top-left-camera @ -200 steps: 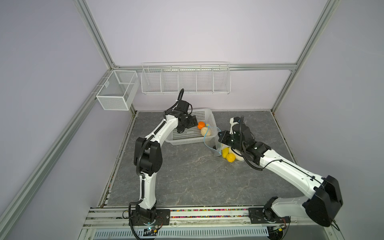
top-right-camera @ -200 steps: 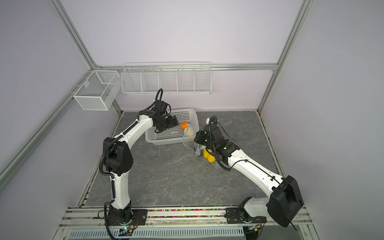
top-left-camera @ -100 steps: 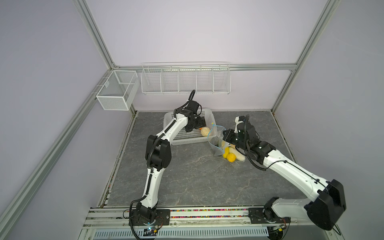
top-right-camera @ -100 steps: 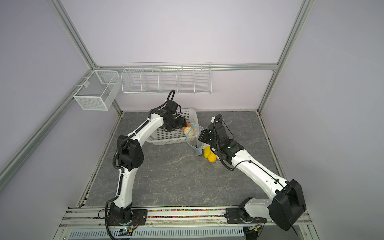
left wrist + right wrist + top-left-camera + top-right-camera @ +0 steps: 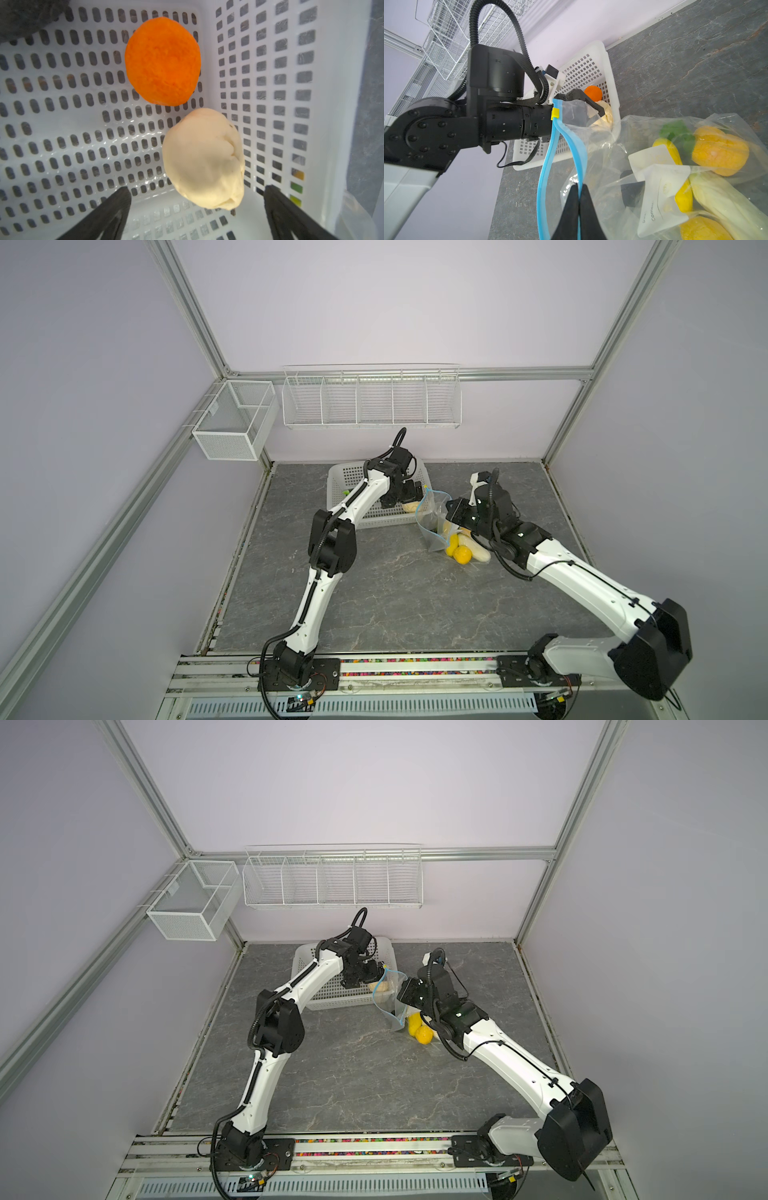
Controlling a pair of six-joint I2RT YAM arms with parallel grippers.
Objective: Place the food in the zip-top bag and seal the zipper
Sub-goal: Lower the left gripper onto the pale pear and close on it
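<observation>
Now, left gripper point(image 5: 196, 188) spread wide over the beige food piece point(image 5: 203, 158); right gripper point(image 5: 579, 187) clamped on the zipper point(image 5: 580, 150).

In both top views the whole table point(image 5: 374, 593) is seen from high up at the front, far off, looking down toward the back wall point(image 5: 374, 323). The left wrist view is taken very near, straight down into the basket point(image 5: 270, 83). The right wrist view is taken low and near, along the bag point(image 5: 643, 133) toward the basket. The orange piece point(image 5: 163, 62) and beige piece point(image 5: 203, 160) are shared by both wrist views.
</observation>
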